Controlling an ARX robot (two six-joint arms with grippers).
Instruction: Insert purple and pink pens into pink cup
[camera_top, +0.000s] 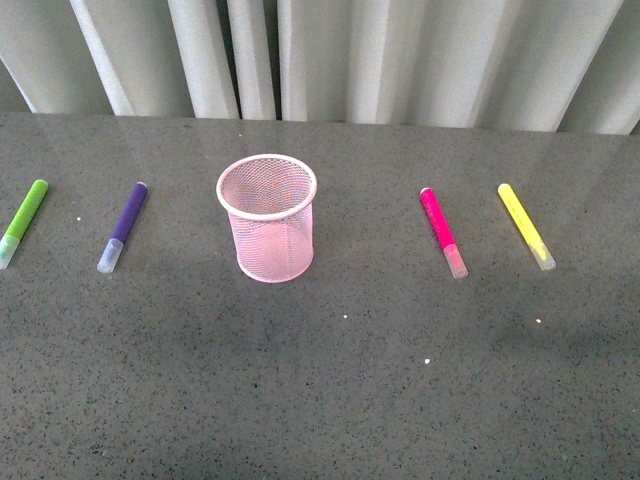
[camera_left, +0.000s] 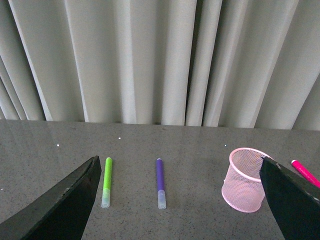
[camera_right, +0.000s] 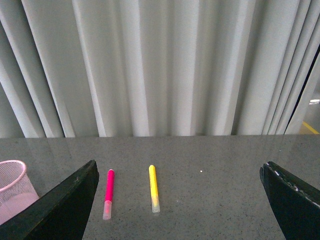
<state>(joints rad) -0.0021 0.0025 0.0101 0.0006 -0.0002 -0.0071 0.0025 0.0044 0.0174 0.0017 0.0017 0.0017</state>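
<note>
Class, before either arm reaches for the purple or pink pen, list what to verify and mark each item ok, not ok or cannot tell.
1. Pink cup upright, mouth open, nothing inside: ok.
2. Purple pen lying free left of the cup, apart from green marker: ok.
3. Pink pen lying free right of the cup, apart from yellow marker: ok.
4. Left gripper fingers spread, empty: ok.
5. Right gripper fingers spread, empty: ok.
6. Cup heavy enough not to tip: cannot tell.

front looks down; wrists low, sharing pink cup (camera_top: 266, 218)
</note>
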